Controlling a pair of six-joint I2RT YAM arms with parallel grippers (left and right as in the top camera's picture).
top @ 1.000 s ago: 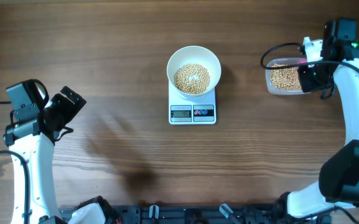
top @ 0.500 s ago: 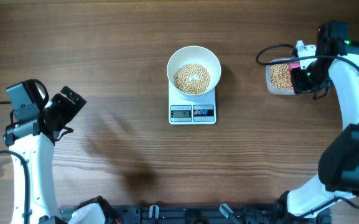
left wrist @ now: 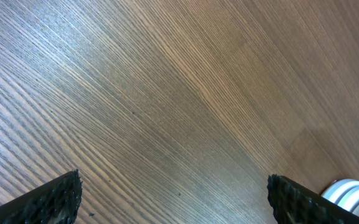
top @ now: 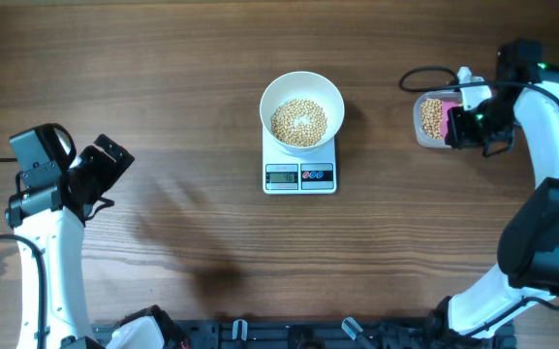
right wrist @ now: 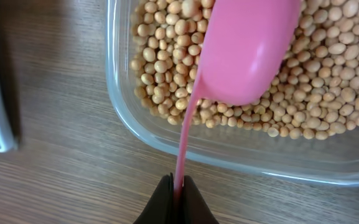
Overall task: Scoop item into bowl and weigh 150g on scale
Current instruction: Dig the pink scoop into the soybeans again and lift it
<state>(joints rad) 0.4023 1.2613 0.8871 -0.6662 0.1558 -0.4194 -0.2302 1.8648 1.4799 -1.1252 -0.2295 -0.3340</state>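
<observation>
Pinching the pink scoop point(right wrist: 247, 50), the right gripper point(right wrist: 176, 186) should dig into the beans point(right wrist: 160, 68) just ahead, then lift level. The left gripper point(left wrist: 173, 198) hangs spread.

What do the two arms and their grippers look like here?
Both arms: smooth white links joined by black joint housings. The left arm ends in a boxy black left gripper whose fingers are rough-textured black. The right arm has a small green light near its wrist and a black cable looping out beside it; the right gripper has slim black fingers.
</observation>
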